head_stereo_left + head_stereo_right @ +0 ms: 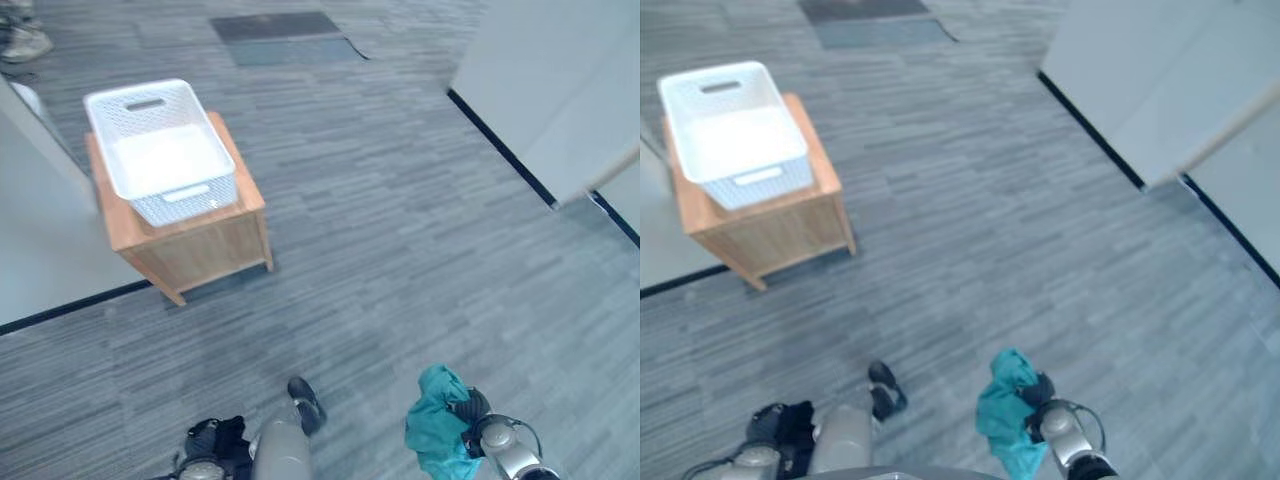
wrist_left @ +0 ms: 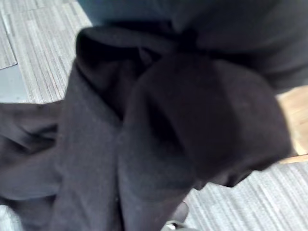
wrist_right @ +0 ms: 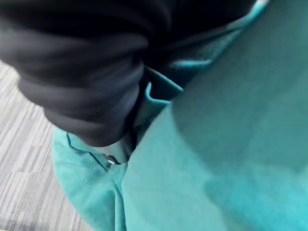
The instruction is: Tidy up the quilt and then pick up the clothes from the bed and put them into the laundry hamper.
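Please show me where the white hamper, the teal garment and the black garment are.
white hamper (image 1: 165,160), left eye view, its inside floor.
teal garment (image 1: 432,420), left eye view, middle of the cloth.
black garment (image 2: 144,144), left wrist view, a central fold.

Hamper (image 1: 160,148) atop wooden stand (image 1: 205,245)

no readable text, labels or signs

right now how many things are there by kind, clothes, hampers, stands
clothes: 2, a teal garment at the right hand and a black garment at the left hand
white hamper: 1
wooden stand: 1
total: 4
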Robot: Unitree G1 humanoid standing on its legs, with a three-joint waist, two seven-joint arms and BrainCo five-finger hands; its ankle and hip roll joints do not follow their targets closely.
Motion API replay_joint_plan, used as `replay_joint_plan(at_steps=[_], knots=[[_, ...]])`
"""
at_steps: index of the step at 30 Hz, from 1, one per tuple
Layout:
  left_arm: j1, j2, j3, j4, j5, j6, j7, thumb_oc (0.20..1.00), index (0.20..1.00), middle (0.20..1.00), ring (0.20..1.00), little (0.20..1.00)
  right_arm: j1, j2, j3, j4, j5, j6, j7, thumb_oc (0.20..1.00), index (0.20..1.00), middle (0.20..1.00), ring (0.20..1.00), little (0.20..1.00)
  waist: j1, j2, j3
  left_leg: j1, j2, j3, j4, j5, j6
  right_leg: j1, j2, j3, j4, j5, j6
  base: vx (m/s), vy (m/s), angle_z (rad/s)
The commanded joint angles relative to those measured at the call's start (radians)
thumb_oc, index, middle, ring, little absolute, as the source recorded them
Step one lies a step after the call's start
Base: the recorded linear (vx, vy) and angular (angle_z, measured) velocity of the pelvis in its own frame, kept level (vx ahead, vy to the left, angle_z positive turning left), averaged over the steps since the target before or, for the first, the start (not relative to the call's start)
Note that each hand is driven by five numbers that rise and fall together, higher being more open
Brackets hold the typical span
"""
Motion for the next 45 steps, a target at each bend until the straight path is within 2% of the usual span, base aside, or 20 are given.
replay_joint_plan(at_steps=[1,6,8,11,13,14,17,18,19,21,24,25,28,33,34,36,37,39,42,45], knots=[[-0.047,0.051,-0.045,-0.045,0.001,-0.038,0.058,0.200,0.200,0.200,0.200,0.200,-0.078,-0.060,-0.064,-0.041,-0.014,-0.020,-0.027,0.200,0.200,0.200,0.200,0.200,0.017,0.074,0.065,0.189,-0.030,-0.142,-0.224,-0.002,-0.126,-0.263,-0.093,0.063,0.190,0.096,0.029,0.41,0.077,0.74],[-0.074,0.045,-0.073,-0.034,0.017,-0.055,0.066,0.200,0.200,0.200,0.200,0.200,-0.062,-0.084,-0.067,-0.039,0.002,-0.035,-0.025,0.200,0.200,0.200,0.200,0.200,-0.017,0.103,0.046,0.234,-0.039,-0.314,-0.308,0.011,-0.179,-0.321,-0.140,0.060,-0.093,0.006,-0.028,0.62,-0.138,1.56],[-0.083,0.041,-0.078,-0.032,0.033,-0.066,0.064,0.200,0.200,0.200,0.200,0.200,-0.038,-0.107,-0.088,-0.043,0.005,-0.031,-0.030,0.200,0.200,0.200,0.200,0.200,-0.047,0.118,0.045,0.292,0.004,-0.422,-0.341,0.000,-0.252,-0.360,-0.199,0.184,-0.379,0.085,-0.006,0.74,-0.339,1.32],[-0.089,0.041,-0.084,-0.018,0.049,-0.068,0.057,0.200,0.200,0.200,0.200,0.200,-0.024,-0.105,-0.095,-0.038,-0.001,-0.022,-0.019,0.200,0.200,0.200,0.200,0.200,-0.057,0.105,0.051,0.336,0.007,-0.492,-0.314,-0.042,-0.272,-0.350,-0.210,0.240,-0.409,0.131,0.018,0.70,-0.322,1.42],[-0.074,0.046,-0.076,-0.011,0.049,-0.073,0.061,0.200,0.200,0.200,0.200,0.200,-0.026,-0.104,-0.089,-0.043,-0.013,-0.024,-0.013,0.200,0.200,0.200,0.200,0.200,-0.058,0.099,0.061,0.366,0.032,-0.526,-0.229,-0.100,-0.284,-0.348,-0.203,0.232,-0.347,0.120,0.029,0.68,-0.430,1.15],[-0.055,0.039,-0.068,-0.017,0.032,-0.076,0.063,0.200,0.200,0.200,0.200,0.200,-0.038,-0.112,-0.073,-0.046,-0.021,-0.031,-0.012,0.200,0.200,0.200,0.200,0.200,-0.054,0.112,0.073,0.298,0.128,-0.553,0.029,-0.024,-0.298,-0.315,-0.145,0.224,-0.324,0.077,-0.005,0.37,-0.299,0.92],[-0.048,0.036,-0.060,-0.038,0.011,-0.078,0.061,0.200,0.200,0.200,0.200,0.200,-0.051,-0.122,-0.065,-0.053,-0.019,-0.033,-0.016,0.200,0.200,0.200,0.200,0.200,-0.038,0.124,0.089,0.217,0.189,-0.559,0.215,0.046,-0.301,-0.275,-0.099,0.181,-0.334,0.039,-0.050,0.35,-0.437,0.64],[-0.036,0.033,-0.064,-0.065,0.007,-0.075,0.058,0.200,0.200,0.200,0.200,0.200,-0.092,-0.142,-0.044,-0.077,-0.019,-0.033,-0.022,0.200,0.200,0.200,0.200,0.200,0.004,0.111,0.129,0.068,0.267,-0.483,0.456,0.051,-0.293,-0.153,-0.007,0.103,-0.421,-0.027,-0.120,0.46,-0.539,0.28],[-0.034,0.031,-0.060,-0.059,0.007,-0.074,0.053,0.200,0.200,0.200,0.200,0.200,-0.100,-0.140,-0.040,-0.075,-0.020,-0.029,-0.017,0.200,0.200,0.200,0.200,0.200,0.016,0.108,0.129,0.022,0.265,-0.459,0.463,0.038,-0.300,-0.125,0.011,0.100,-0.451,-0.033,-0.124,0.59,-0.566,0.52],[-0.029,0.029,-0.057,-0.061,0.009,-0.072,0.048,0.200,0.200,0.200,0.200,0.200,-0.103,-0.139,-0.038,-0.078,-0.022,-0.028,-0.015,0.200,0.200,0.200,0.200,0.200,0.023,0.105,0.120,-0.012,0.249,-0.427,0.406,0.024,-0.296,-0.112,0.022,0.093,-0.453,-0.047,-0.125,0.32,-0.071,0.68],[-0.012,0.022,-0.049,-0.061,0.031,-0.062,0.021,0.200,0.200,0.200,0.200,0.200,-0.104,-0.128,-0.053,-0.078,-0.018,-0.035,-0.006,0.200,0.200,0.200,0.200,0.200,0.024,0.103,0.077,-0.045,0.184,-0.189,0.143,0.056,-0.292,-0.078,0.069,0.048,-0.453,-0.075,-0.109,0.41,-0.012,0.28],[-0.011,0.021,-0.049,-0.062,0.032,-0.062,0.020,0.200,0.200,0.200,0.200,0.200,-0.103,-0.129,-0.053,-0.078,-0.018,-0.036,-0.006,0.200,0.200,0.200,0.200,0.200,0.025,0.100,0.076,-0.038,0.176,-0.182,0.128,0.063,-0.291,-0.080,0.065,0.050,-0.453,-0.074,-0.108,0.27,0.042,0.48],[0.008,0.014,-0.035,-0.064,0.064,-0.042,0.009,0.200,0.200,0.200,0.200,0.200,-0.086,-0.124,-0.069,-0.063,-0.027,-0.035,-0.006,0.200,0.200,0.200,0.200,0.200,0.004,0.119,0.042,-0.001,0.190,0.047,-0.073,0.141,-0.278,-0.031,0.139,-0.008,-0.453,-0.119,-0.122,0.40,0.047,0.52],[0.031,0.021,-0.018,-0.049,0.052,-0.033,0.009,0.200,0.200,0.200,0.200,0.200,-0.095,-0.096,-0.042,-0.035,-0.048,-0.031,0.001,0.200,0.200,0.200,0.200,0.200,0.016,0.100,0.034,0.066,0.170,0.075,-0.098,0.115,-0.226,0.014,0.181,-0.040,-0.436,-0.093,-0.125,0.42,0.058,0.50],[0.029,0.028,-0.019,-0.043,0.043,-0.031,0.012,0.200,0.200,0.200,0.200,0.200,-0.102,-0.073,-0.033,-0.007,-0.060,-0.034,-0.003,0.200,0.200,0.200,0.200,0.200,0.025,0.092,0.030,0.118,0.132,0.070,-0.151,0.091,-0.201,-0.009,0.158,-0.059,-0.305,-0.088,-0.103,0.44,0.180,0.05],[0.028,0.030,-0.019,-0.042,0.043,-0.031,0.012,0.200,0.200,0.200,0.200,0.200,-0.105,-0.070,-0.033,-0.004,-0.061,-0.035,-0.004,0.200,0.200,0.200,0.200,0.200,0.023,0.089,0.033,0.123,0.121,0.071,-0.162,0.092,-0.197,-0.013,0.144,-0.061,-0.285,-0.098,-0.098,0.30,0.139,0.11],[0.017,0.040,-0.023,-0.046,0.021,-0.036,0.020,0.200,0.200,0.200,0.200,0.200,-0.122,-0.059,-0.029,-0.007,-0.062,-0.037,-0.004,0.200,0.200,0.200,0.200,0.200,0.011,0.096,0.041,0.176,0.095,0.054,-0.214,0.050,-0.176,-0.103,0.036,-0.075,-0.020,-0.025,-0.019,0.42,0.241,0.45],[-0.013,0.050,-0.030,-0.056,0.004,-0.049,0.039,0.200,0.200,0.200,0.200,0.200,-0.150,-0.054,-0.026,-0.024,-0.058,-0.032,-0.004,0.200,0.200,0.200,0.200,0.200,-0.025,0.110,0.058,0.220,0.064,0.004,-0.302,0.062,-0.171,-0.270,-0.086,-0.021,0.220,0.022,0.020,0.40,0.200,0.65],[-0.040,0.056,-0.048,-0.075,-0.003,-0.068,0.040,0.200,0.200,0.200,0.200,0.200,-0.157,-0.061,-0.037,-0.051,-0.037,-0.039,-0.009,0.200,0.200,0.200,0.200,0.200,-0.028,0.117,0.045,0.242,0.039,-0.080,-0.339,0.068,-0.181,-0.275,-0.135,0.001,0.075,-0.028,-0.018,0.37,-0.141,1.02],[-0.046,0.061,-0.071,-0.098,0.015,-0.079,0.038,0.200,0.200,0.200,0.200,0.200,-0.144,-0.077,-0.049,-0.084,-0.021,-0.049,-0.016,0.200,0.200,0.200,0.200,0.200,-0.040,0.128,0.029,0.237,0.032,-0.195,-0.346,0.066,-0.201,-0.284,-0.145,0.150,-0.181,-0.023,-0.039,0.42,-0.246,1.26]])
